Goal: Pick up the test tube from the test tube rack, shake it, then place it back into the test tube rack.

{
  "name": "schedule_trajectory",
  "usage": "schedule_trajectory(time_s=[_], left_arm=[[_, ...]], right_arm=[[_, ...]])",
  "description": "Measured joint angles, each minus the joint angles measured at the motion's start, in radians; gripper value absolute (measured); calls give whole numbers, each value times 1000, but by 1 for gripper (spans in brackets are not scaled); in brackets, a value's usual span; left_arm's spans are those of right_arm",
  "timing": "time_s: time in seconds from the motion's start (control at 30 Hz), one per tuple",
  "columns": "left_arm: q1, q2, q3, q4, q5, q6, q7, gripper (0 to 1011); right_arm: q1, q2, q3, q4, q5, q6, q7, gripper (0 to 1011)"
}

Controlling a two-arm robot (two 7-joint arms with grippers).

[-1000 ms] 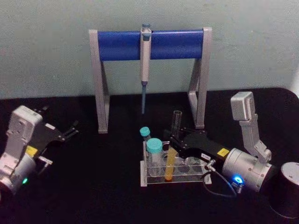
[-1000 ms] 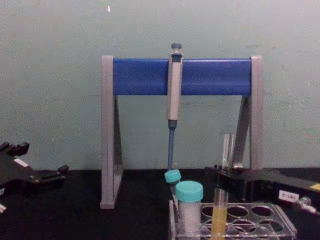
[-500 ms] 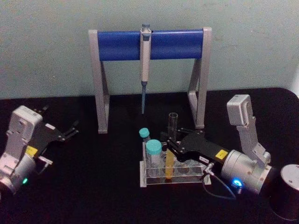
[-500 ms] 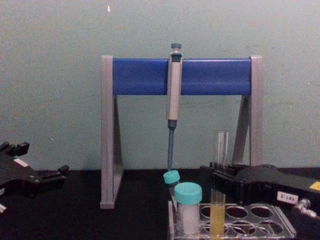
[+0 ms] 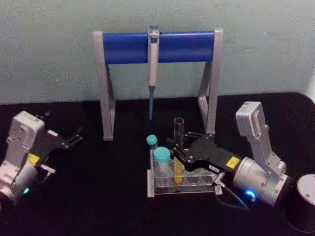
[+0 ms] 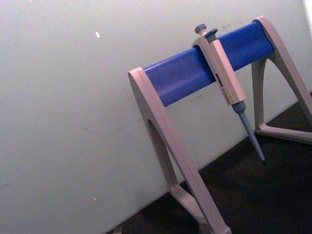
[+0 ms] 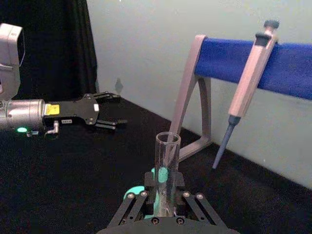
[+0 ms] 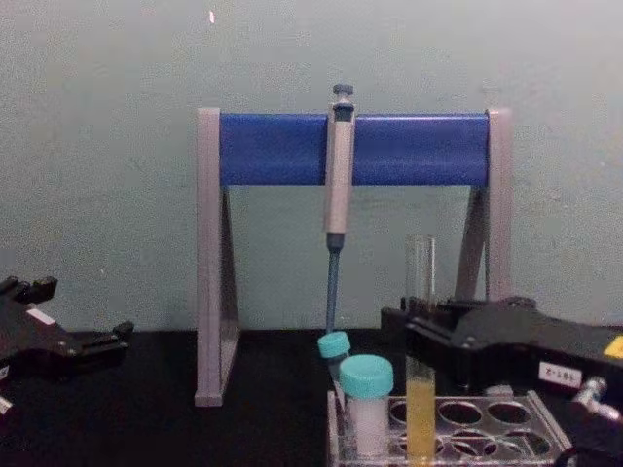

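**Tube upright in right gripper's pinch at rack**

Right gripper [image 5: 179, 150] is pinching the test tube [image 5: 178, 129] above its yellow-orange liquid, with fingers pressed against the glass on both sides. The tube's lower end is sitting among the holes of the test tube rack [image 5: 199, 184], directly beneath the fingertips. Compared with one second ago, the tube is now standing upright where it was leaning. Gripper and tube are also sitting closer to the two teal-capped vials [image 5: 162, 155], which are standing in the rack just beyond the fingertips. The pipette stand [image 5: 157, 47] is standing past the gripper toward the wall, with the pipette [image 5: 153, 64] hanging from it; neither has shifted. The left gripper [image 5: 75, 138] is held above the black table [image 5: 108, 196], well apart from the rack, with fingers spread and position unchanged.
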Motion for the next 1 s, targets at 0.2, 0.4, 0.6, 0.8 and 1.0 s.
schedule_trajectory(time_s=[0.2,0.4,0.6,0.8,1.0], left_arm=[[0,0,0,0,0,0,0,1001],[0,0,0,0,0,0,0,1001],[0,0,0,0,0,0,0,1002],[0,0,0,0,0,0,0,1001],[0,0,0,0,0,0,0,1001]], right_arm=[[-17,5,17,-40,-25,-16,-8,235],[-32,7,40,-80,-35,-28,-13,235],[-35,1,62,-99,-37,-35,-17,235],[-22,-12,83,-92,-39,-41,-26,235],[0,-32,100,-68,-39,-44,-36,235]])
